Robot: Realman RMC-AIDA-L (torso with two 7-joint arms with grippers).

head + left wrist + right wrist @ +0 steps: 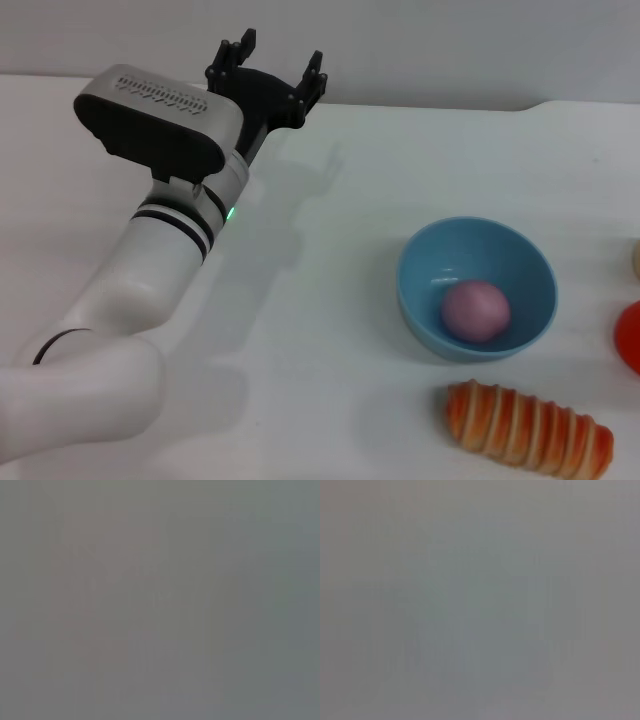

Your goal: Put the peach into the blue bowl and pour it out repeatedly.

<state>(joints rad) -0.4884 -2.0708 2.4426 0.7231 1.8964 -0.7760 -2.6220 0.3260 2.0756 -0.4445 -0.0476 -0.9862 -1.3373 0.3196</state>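
Note:
The pink peach [476, 309] lies inside the light-blue bowl [520, 255], which stands upright on the white table at the right of the head view. My left gripper [279, 62] is open and empty, held up near the back of the table, just left of centre, well away from the bowl. My right gripper is not in view. Both wrist views show only a plain grey blur.
A long orange-striped bread-like item [527, 429] lies just in front of the bowl. A red-orange round object [630, 336] and a pale object [636, 258] sit at the right edge. The white table [330, 300] spreads between my left arm and the bowl.

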